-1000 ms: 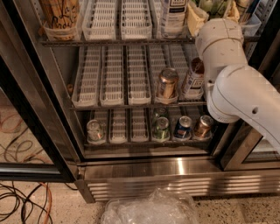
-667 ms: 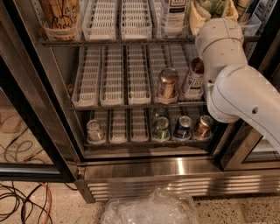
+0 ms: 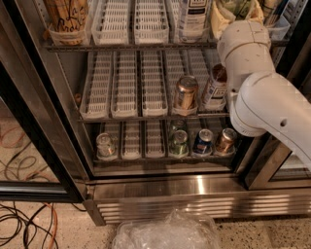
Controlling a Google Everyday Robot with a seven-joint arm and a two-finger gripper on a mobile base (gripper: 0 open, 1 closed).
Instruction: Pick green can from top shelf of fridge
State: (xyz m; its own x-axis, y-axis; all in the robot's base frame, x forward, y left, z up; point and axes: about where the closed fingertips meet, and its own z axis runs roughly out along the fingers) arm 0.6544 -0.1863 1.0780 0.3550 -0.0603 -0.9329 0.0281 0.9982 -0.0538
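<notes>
No pick yet. My big white arm (image 3: pixel 252 87) stays upper right, partly hiding the gripper; I cannot tell its state. The tall pale green can (image 3: pixel 233 10) seems just above the arm, on the grey wire top shelf (image 3: pixel 121 46).

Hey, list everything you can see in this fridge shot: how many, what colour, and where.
fridge: one, black frame, steel base
lanes: many, white, every shelf
can: one, brown, top shelf left
bottle: one, white, top shelf right
pale green item: one, top shelf far right, partly behind arm
gold can: one, middle shelf
white container: one, brown top, beside it
bottom shelf front: silver can, short green can, blue can, copper can
plastic bag: one, clear, floor
cables: several, black and orange, floor left
arm: one, white, right side
gripper: partly in view, at arm's upper end
</notes>
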